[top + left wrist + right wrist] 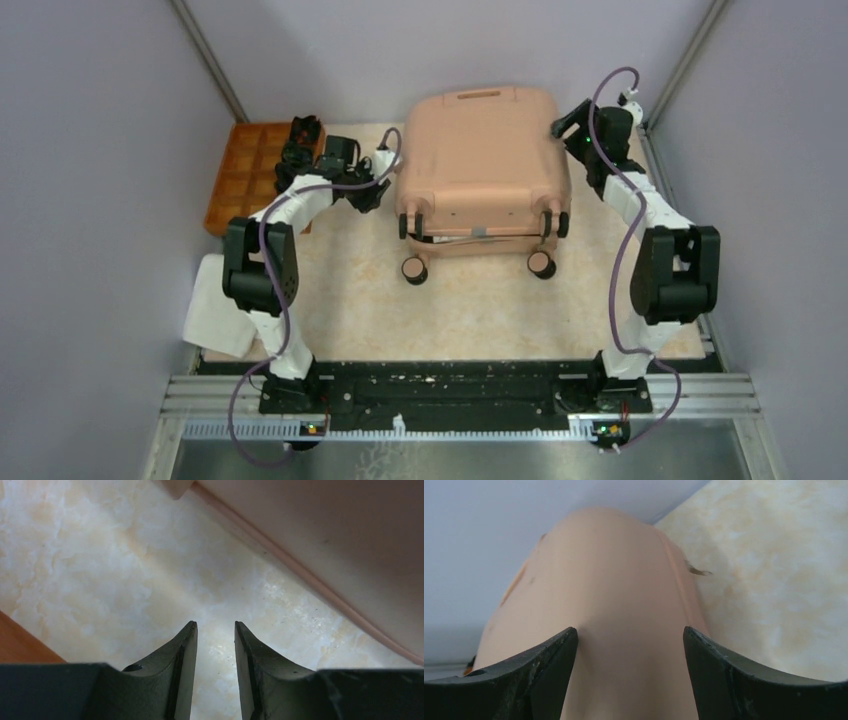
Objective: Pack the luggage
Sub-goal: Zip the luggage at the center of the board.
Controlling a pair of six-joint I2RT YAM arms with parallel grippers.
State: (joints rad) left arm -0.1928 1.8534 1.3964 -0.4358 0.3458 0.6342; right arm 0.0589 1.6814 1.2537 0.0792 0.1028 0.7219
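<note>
The peach-pink luggage point(485, 155) lies flat and closed at the back middle of the table, wheels point(415, 270) toward me. A white strip shows in its near seam point(455, 240). My left gripper point(378, 195) hangs beside the luggage's left side, over the bare table. In the left wrist view its jaws point(216, 625) are a little apart and empty, with the luggage's edge point(340, 540) to the upper right. My right gripper point(560, 127) is at the luggage's back right corner. In the right wrist view it point(630, 630) is open wide over the shell point(614, 605), holding nothing.
An orange compartmented tray point(245, 175) stands at the back left with dark items point(303, 140) in its right-hand cells; its corner shows in the left wrist view point(20, 642). A white cloth point(220, 310) hangs off the table's left edge. Grey walls close in on three sides.
</note>
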